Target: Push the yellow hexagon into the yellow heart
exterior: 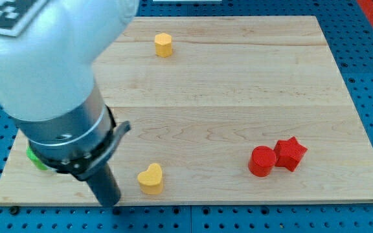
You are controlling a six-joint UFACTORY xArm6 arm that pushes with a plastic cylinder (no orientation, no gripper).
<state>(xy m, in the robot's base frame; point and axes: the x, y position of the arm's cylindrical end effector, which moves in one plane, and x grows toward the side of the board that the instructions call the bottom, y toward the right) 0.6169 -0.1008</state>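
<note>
The yellow hexagon sits near the view's top edge of the wooden board, left of centre. The yellow heart lies near the view's bottom edge, almost straight below the hexagon and far from it. My tip is at the board's bottom edge, just left of the yellow heart with a small gap between them. The hexagon is far above my tip.
A red cylinder and a red star touch each other at the lower right. A green block peeks out at the left edge, mostly hidden by the arm's large body. The wooden board rests on a blue pegboard.
</note>
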